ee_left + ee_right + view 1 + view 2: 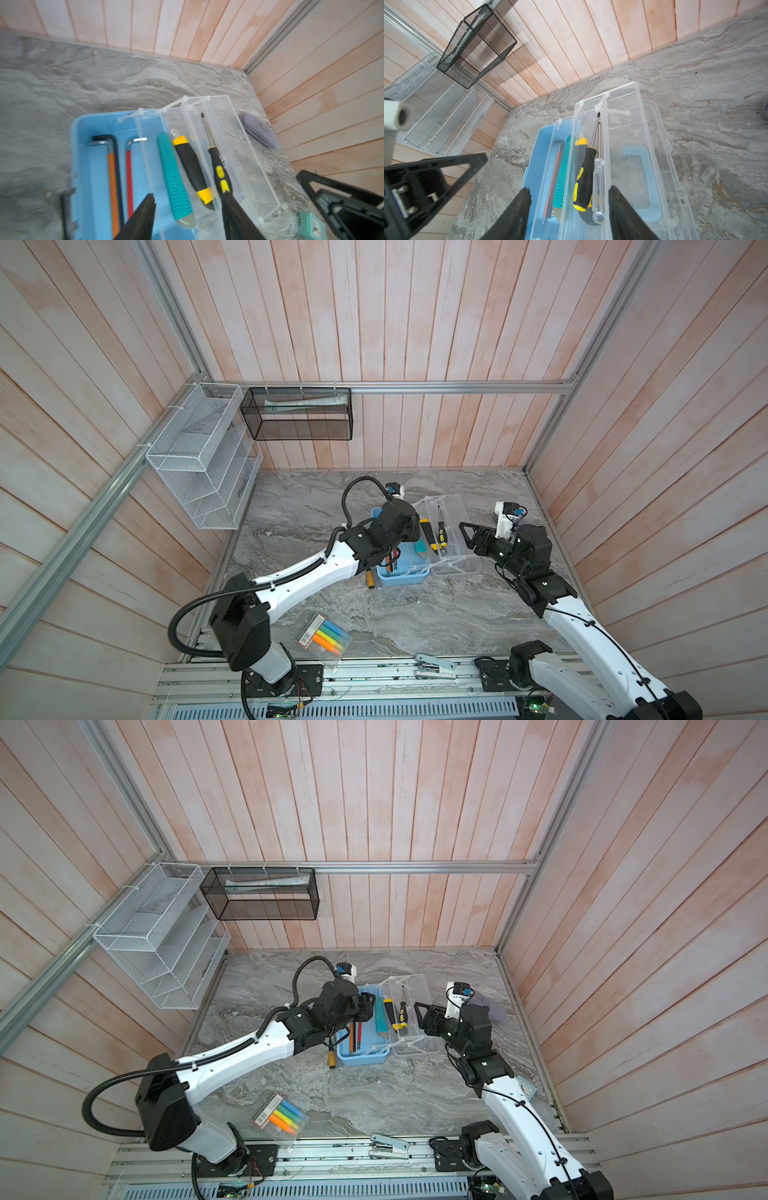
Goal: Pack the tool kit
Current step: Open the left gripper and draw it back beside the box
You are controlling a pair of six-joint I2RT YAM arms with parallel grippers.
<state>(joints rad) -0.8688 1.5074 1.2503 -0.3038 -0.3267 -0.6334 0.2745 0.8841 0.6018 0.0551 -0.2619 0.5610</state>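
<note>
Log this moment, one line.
tool kit: open, tools inside | left gripper: open, above kit | right gripper: open, near kit

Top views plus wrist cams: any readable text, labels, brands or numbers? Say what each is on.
Nothing is legible in any view.
Label on the highlighter packet: printed lines and a barcode, too small to read.
Print on the tube in the black mesh basket: blurred.
Face of the teal square item: marks blurred.
The tool kit and the tools in it: no markings visible.
</note>
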